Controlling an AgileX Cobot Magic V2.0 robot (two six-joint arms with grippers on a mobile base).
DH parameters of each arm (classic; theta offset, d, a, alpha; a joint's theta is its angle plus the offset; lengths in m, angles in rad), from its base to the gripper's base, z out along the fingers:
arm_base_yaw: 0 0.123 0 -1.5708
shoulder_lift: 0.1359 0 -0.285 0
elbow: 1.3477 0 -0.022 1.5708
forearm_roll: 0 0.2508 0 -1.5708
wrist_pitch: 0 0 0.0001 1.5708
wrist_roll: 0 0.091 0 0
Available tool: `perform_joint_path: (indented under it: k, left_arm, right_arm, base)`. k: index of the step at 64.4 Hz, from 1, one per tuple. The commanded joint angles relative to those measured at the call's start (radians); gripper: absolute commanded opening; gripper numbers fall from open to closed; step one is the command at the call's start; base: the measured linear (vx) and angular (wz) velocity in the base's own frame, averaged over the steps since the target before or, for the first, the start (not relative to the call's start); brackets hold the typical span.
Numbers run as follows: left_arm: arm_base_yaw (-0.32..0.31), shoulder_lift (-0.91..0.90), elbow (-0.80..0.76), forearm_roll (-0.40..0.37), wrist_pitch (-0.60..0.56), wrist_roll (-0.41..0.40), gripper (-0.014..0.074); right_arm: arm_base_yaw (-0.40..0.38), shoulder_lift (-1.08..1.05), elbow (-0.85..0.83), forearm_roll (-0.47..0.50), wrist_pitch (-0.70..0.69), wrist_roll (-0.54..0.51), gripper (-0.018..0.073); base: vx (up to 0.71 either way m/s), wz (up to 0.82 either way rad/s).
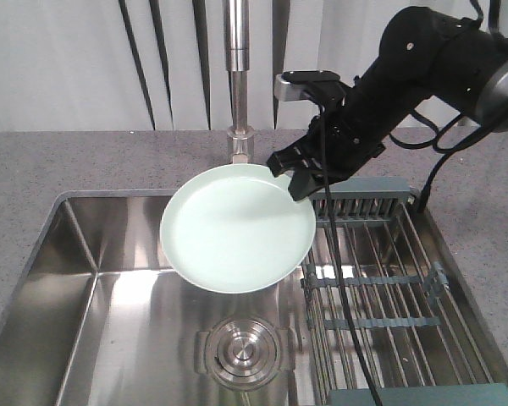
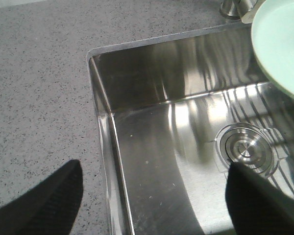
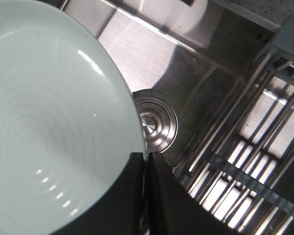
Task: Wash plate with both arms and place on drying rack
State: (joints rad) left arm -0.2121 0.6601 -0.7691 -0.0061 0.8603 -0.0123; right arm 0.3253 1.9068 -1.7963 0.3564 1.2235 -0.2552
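I am looking at a grey speckled stone tabletop [image 1: 34,169] with a stainless steel sink [image 1: 110,338] set into it. Behind it hangs a pale backdrop [image 1: 68,59] with dark vertical streaks. The basin is shiny and throws back bright glare.

By my count there is one plate [image 1: 237,228], one drying rack [image 1: 389,254], one round steel drain [image 1: 243,351] in the sink floor and one faucet [image 1: 237,85] rising at the back rim. Two grippers show, one in the front view and one only in its own wrist view.

The drying rack lies across the right part of the sink, its thin metal bars running front to back, with grey-blue end pieces, the far one slotted.

The right arm reaches in from the upper right, bent downward at the wrist. The right gripper [image 1: 298,173] is clamped on the far right rim of the plate; in the right wrist view both fingers [image 3: 132,196] pinch that rim. The plate is off the sink floor, tilted with its face up toward the front camera, just in front of the faucet base and above the drain. In the front view its right edge overlaps the rack's left side.

The left gripper [image 2: 154,169] hangs over the sink's left wall, fingers spread wide with nothing between them, one over the tabletop and one over the basin.
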Motion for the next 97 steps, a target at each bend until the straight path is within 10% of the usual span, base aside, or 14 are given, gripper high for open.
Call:
perform_joint_path:
  k: [1,24,44,62,97]
  left_arm:
    - [-0.003,-0.001,-0.025,-0.003,-0.07,-0.013,0.0551]
    - [-0.003,-0.001,-0.025,-0.002,-0.07,-0.013,0.0551]
    - [-0.003,-0.001,-0.025,-0.002,-0.07,-0.013,0.0551]
    - [-0.003,-0.001,-0.025,-0.002,-0.07,-0.013,0.0551]
    - [-0.003,-0.001,-0.025,-0.003,-0.07,-0.013,0.0551]
  right_arm:
    - [-0.035,-0.05,-0.035,0.02,0.024,0.001,-0.0004]
    - [-0.05,-0.154,0.012,-0.009,0.045,0.029,-0.0003]
    - [0.001,-0.525,0.585,0.042,-0.185,0.013,-0.0003]
    - [0.15,-0.465,0.577,0.065,-0.299,0.055,-0.0003]
    - [0.127,-0.196,0.216,0.037,-0.224,0.072,-0.0003]
  base:
    - [0.0,0.0]
    - [0.0,0.0]
    - [0.0,0.0]
    - [0.0,0.0]
    - [0.0,0.0]
